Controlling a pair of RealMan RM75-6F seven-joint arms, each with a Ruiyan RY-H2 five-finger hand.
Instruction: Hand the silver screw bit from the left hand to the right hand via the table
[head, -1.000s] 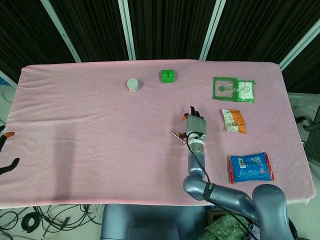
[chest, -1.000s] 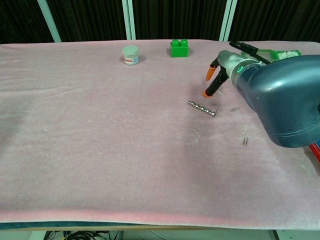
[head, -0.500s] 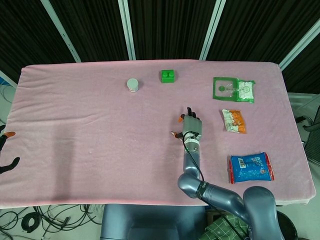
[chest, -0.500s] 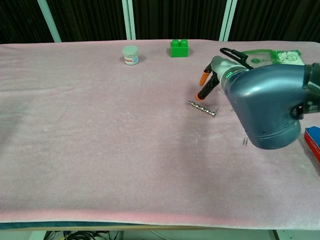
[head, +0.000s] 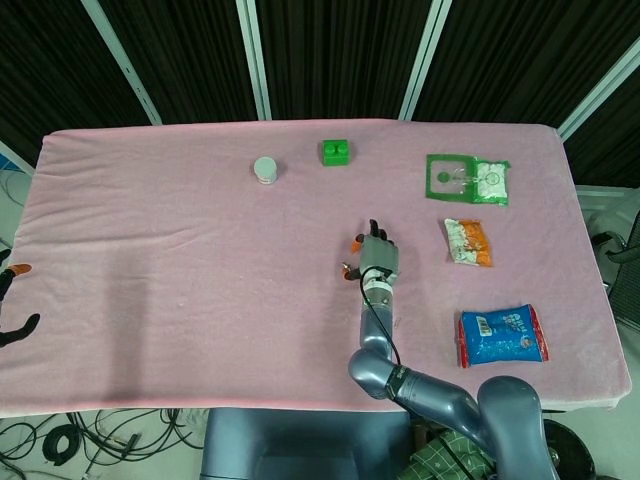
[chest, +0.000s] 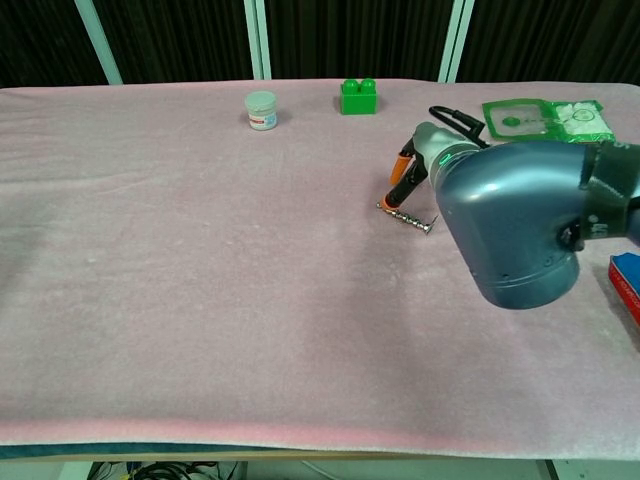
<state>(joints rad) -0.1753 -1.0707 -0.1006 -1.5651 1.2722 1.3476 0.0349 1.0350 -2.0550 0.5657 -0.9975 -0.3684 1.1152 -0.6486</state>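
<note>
One pink cloth covers the whole worktop (head: 150, 250). Near the right edge lies a blue snack packet (head: 502, 336). At mid-right the silver screw bit (chest: 407, 216) lies flat on the cloth, with the right hand (head: 376, 258) just over it, fingers spread, orange fingertips (chest: 398, 186) at its far end, holding nothing. Further back stand a white jar (head: 266, 169) and a green brick (head: 335, 152). Black curtains (head: 330, 55) hang behind.

The right robot hand (chest: 408, 172) has moved left across the worktop, and its orange fingertips (chest: 396, 199) now sit just beside the bit (chest: 405, 216), having been apart earlier.
</note>
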